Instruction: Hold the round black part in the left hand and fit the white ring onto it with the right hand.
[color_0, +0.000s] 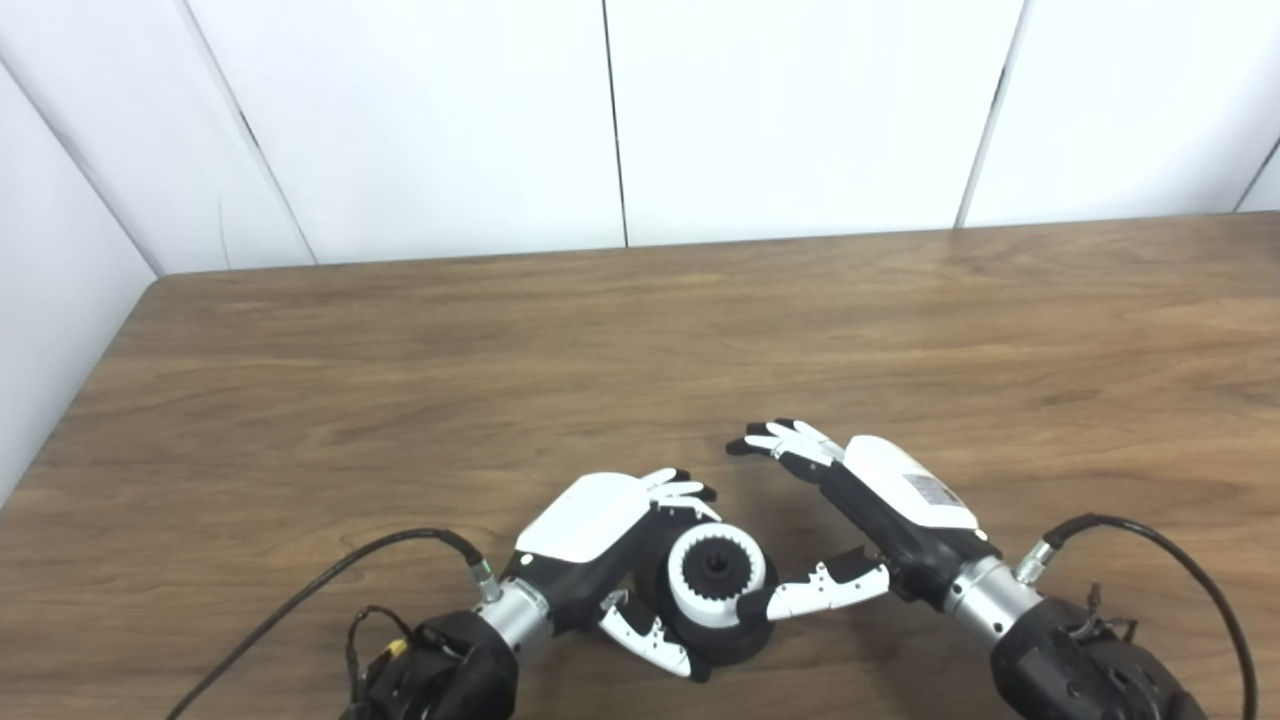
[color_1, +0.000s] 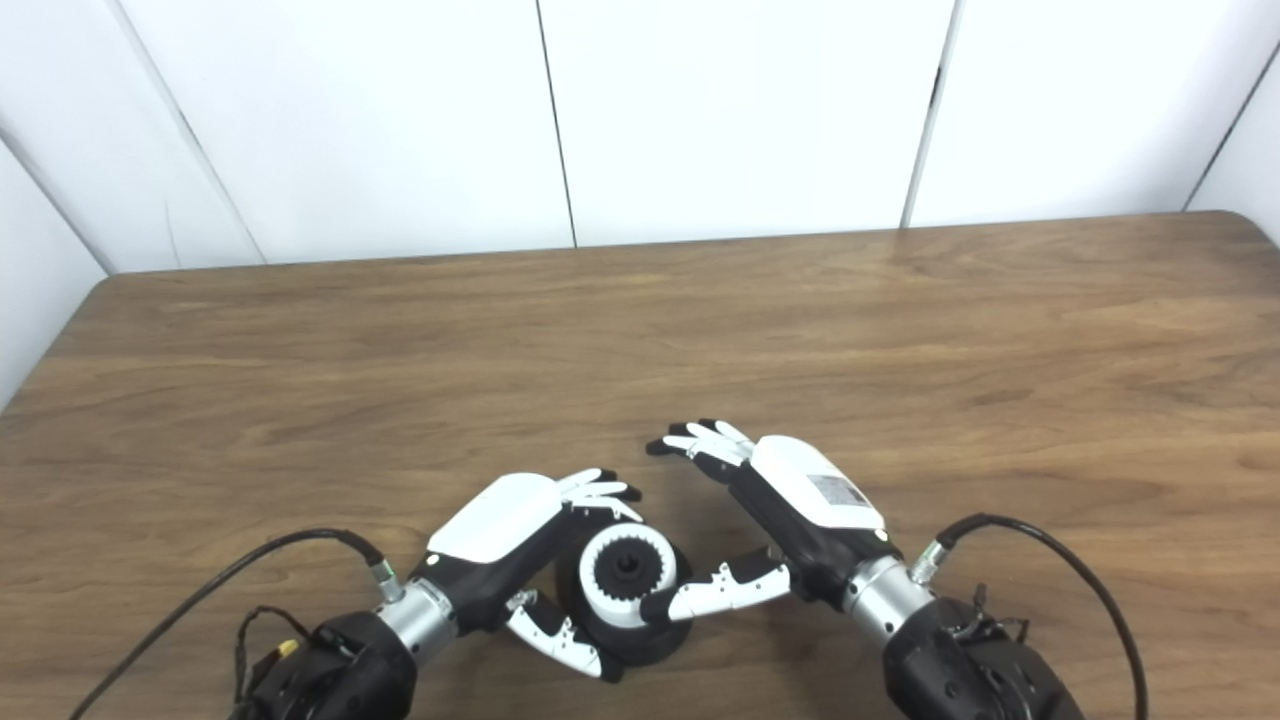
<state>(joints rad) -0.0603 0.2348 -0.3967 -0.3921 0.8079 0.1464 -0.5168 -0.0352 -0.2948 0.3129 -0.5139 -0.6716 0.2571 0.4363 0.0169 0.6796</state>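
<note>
The round black part (color_0: 728, 640) rests on the table near the front edge, with the white ring (color_0: 716, 576) seated on top of it, its toothed bore showing black inside. My left hand (color_0: 610, 545) wraps the part from the left, fingers behind it and thumb in front. My right hand (color_0: 860, 500) is open beside it on the right. Its fingers (color_0: 785, 440) are spread above the table behind the part, and its thumb (color_0: 820, 590) touches the ring's right edge.
The wooden table (color_0: 640, 340) stretches away to white wall panels at the back. Black cables (color_0: 300, 600) trail from both wrists along the front edge. The table's left edge (color_0: 90, 360) runs diagonally at the left.
</note>
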